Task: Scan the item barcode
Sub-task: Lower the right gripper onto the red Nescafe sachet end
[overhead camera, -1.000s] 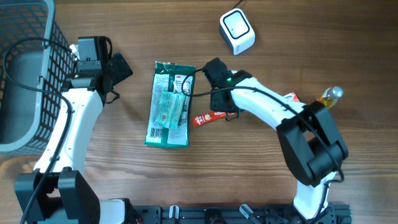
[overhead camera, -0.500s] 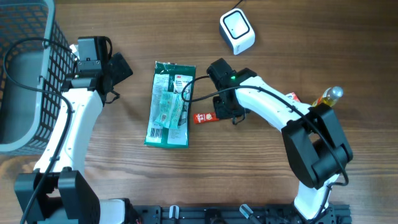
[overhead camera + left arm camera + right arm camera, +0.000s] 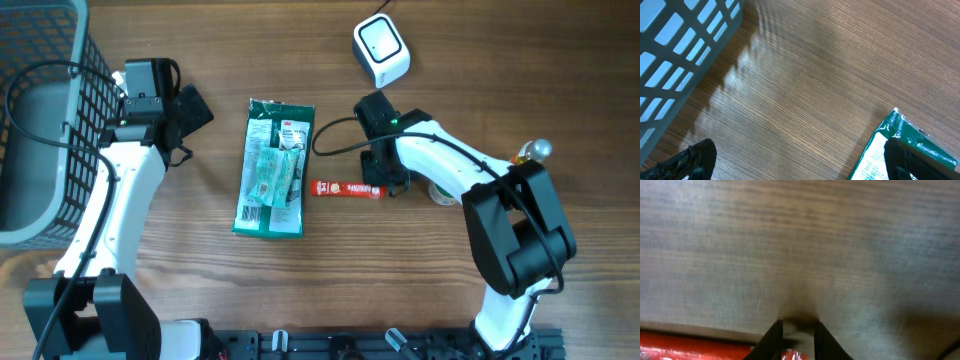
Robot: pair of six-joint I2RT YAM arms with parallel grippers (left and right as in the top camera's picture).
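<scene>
Over by the basket (image 3: 95, 70), the left gripper (image 3: 190, 108) hangs with its jaws spread wide and empty, same as a second ago. The green packet (image 3: 272, 166) hasn't stirred. The red sachet (image 3: 345, 188) now lies level, clear of that packet; before, it sat tilted. The right gripper (image 3: 378, 183) covers its right end, fingers close together, and I cannot tell whether they pinch it. The scanner (image 3: 381, 50) stands well apart, so I'd say nothing is scanned yet.

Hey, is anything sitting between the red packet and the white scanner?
Nothing loose lies between the thin red packet and the white scanner box. Only the right gripper and its wrist hang over that wood; the green plastic package lies off to one side.
</scene>
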